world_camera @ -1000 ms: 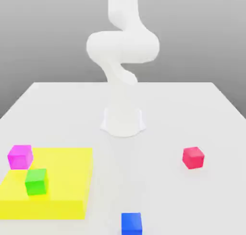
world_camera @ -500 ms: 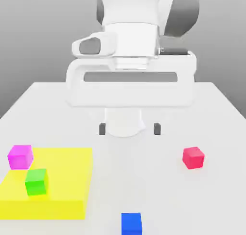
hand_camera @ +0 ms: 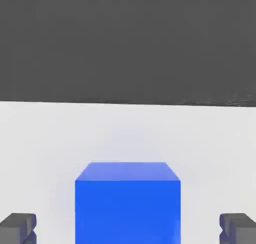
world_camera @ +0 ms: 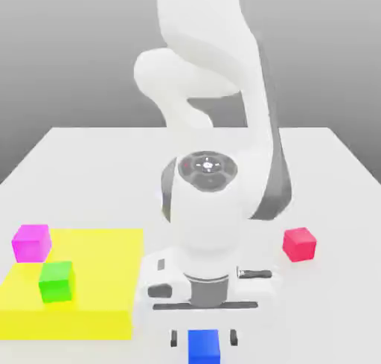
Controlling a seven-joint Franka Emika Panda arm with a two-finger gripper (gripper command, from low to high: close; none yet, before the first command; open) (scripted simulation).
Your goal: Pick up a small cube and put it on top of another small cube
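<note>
1. Gripper (world_camera: 204, 338) of the white arm: fingers spread, astride the small blue cube (world_camera: 204, 346) on the pale table (world_camera: 245, 176), gaps both sides.
2. I should centre, lower, then close evenly.
3. Green cube (world_camera: 56, 281) (a possible base) and magenta cube (world_camera: 32, 243) lie on the flat yellow block (world_camera: 71, 321); red cube (world_camera: 299, 244), well apart.

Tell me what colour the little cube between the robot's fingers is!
The cube is blue; it shows best in the hand view.

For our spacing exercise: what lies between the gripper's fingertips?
The blue cube, with bare table on either side before each fingertip, as the hand view shows.
</note>
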